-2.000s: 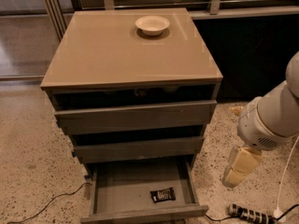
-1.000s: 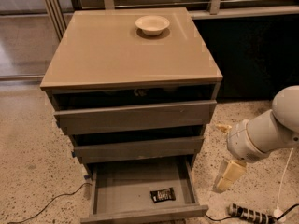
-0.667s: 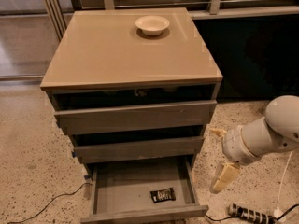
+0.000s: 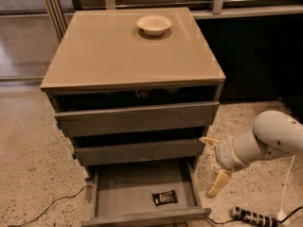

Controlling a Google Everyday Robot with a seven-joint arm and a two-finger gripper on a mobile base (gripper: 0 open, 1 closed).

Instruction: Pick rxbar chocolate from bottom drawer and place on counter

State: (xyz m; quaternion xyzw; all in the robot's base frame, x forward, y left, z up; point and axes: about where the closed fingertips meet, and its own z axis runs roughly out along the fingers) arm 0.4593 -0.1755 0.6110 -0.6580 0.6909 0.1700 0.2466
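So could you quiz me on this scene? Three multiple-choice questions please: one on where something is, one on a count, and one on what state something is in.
1. Where is the rxbar chocolate?
A) on top of the counter
B) on the speckled floor
C) in the bottom drawer

2. How many drawers sit under the counter?
A) three
B) two
C) five

3. The gripper, out to the right of the bottom drawer, is:
A) shut on the bar
B) open, holding nothing
C) resting on the counter

Answers:
1. C, the black wrapper lies on the grey floor of the pulled-out lowest drawer.
2. A, three drawer fronts are stacked below the tan top.
3. B, its two fingers stand apart beside the drawer with nothing between them.
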